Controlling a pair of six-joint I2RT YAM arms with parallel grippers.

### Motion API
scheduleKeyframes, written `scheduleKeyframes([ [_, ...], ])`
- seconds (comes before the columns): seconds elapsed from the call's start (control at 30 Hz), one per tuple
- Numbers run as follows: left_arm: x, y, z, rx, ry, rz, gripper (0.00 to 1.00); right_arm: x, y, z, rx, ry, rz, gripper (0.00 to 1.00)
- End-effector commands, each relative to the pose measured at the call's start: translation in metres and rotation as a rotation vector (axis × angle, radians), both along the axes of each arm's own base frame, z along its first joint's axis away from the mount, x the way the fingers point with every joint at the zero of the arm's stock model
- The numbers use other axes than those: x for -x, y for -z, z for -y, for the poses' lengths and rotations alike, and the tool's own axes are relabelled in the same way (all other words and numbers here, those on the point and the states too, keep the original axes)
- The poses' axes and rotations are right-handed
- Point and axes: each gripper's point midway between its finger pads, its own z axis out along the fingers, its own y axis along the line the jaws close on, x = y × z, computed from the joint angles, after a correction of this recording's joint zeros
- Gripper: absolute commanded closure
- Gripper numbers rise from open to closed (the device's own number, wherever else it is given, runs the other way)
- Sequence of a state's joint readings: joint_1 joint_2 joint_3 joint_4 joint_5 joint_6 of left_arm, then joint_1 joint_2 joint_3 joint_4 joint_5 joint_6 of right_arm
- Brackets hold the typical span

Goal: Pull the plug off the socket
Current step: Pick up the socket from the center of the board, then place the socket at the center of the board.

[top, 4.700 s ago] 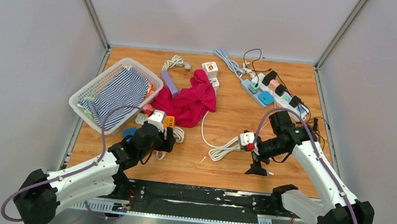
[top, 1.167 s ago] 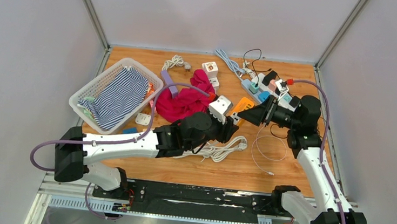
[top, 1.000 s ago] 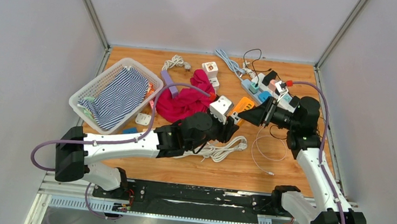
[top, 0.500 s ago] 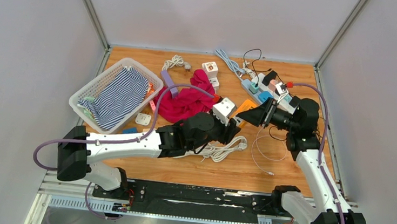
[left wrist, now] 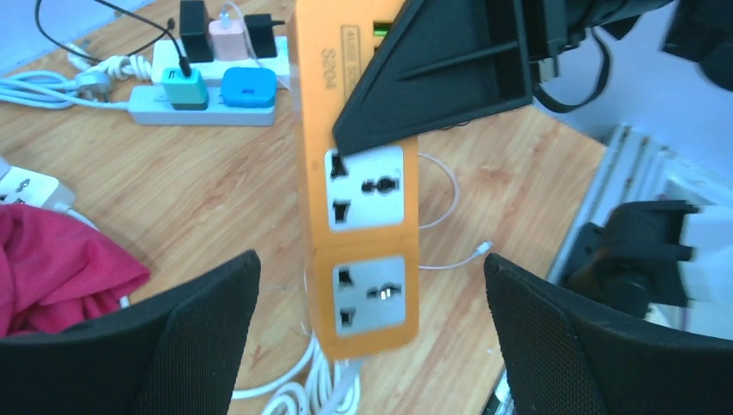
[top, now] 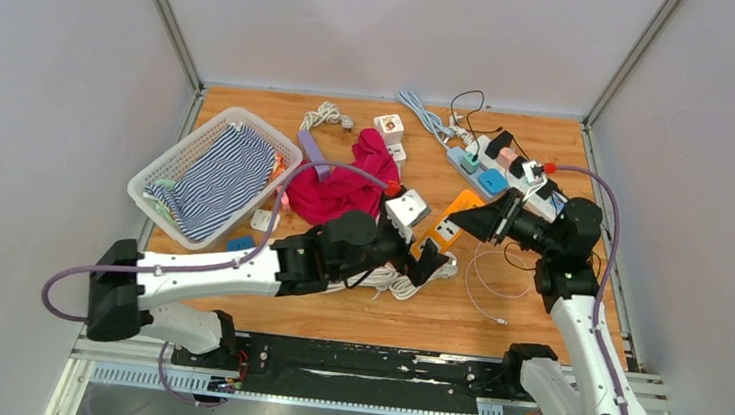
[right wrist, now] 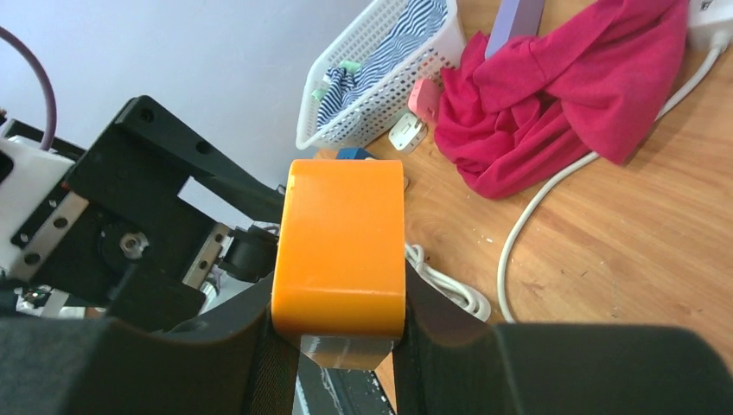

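An orange socket strip [top: 447, 230] hangs in the air over the middle of the table. My right gripper [top: 464, 223] is shut on its upper end, its fingers pressed to both sides of the strip [right wrist: 340, 251]. In the left wrist view two empty outlets of the strip [left wrist: 363, 199] face the camera. My left gripper [left wrist: 372, 264] stands open, its pads wide apart on either side of the strip's lower end and not touching it. The strip's white cable [left wrist: 320, 380] drops to a coil [top: 392, 280] on the wood. No plug shows; the strip's top is hidden behind the right finger.
A white basket [top: 161, 174] with striped cloth stands at the left. A red cloth [top: 345, 191] lies beside it. A white power strip [top: 507, 170] with several chargers lies at the back right. A thin white cable loop [top: 483, 278] lies below the right gripper.
My left gripper has risen and moved right, then opened and let go of the orange strip. My right gripper has risen, moved toward the back and closed on the strip.
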State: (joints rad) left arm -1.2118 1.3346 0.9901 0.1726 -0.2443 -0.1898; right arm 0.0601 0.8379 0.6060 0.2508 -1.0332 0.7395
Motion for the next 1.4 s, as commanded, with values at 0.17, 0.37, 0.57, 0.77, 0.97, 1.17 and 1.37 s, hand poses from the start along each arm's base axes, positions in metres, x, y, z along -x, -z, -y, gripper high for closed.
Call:
scheduleKeyframes([
  [0.17,0.046,-0.062,-0.073,0.167,0.125,0.143,0.00,0.015,-0.057,0.026,0.054,-0.022,0.293,1.00],
  [0.37,0.038,-0.044,-0.136,-0.073,0.004,0.144,0.00,0.029,-0.099,0.026,0.140,-0.160,0.384,1.00],
  [0.57,0.033,0.013,-0.158,-0.186,-0.072,0.079,0.00,0.031,-0.140,0.028,0.179,-0.186,0.479,1.00],
  [0.77,0.035,0.060,-0.163,-0.129,-0.105,0.025,0.00,0.019,-0.170,0.041,0.233,-0.077,0.540,1.00],
  [0.97,0.040,0.076,-0.167,-0.097,-0.106,0.001,0.00,0.005,-0.203,0.074,0.316,0.109,0.595,1.00],
  [1.17,0.043,0.078,-0.166,-0.070,-0.091,-0.002,0.00,0.000,-0.201,0.119,0.371,0.260,0.570,1.00],
  [1.37,0.044,0.075,-0.168,-0.048,-0.088,0.005,0.00,0.004,-0.193,0.189,0.418,0.406,0.528,1.00],
])
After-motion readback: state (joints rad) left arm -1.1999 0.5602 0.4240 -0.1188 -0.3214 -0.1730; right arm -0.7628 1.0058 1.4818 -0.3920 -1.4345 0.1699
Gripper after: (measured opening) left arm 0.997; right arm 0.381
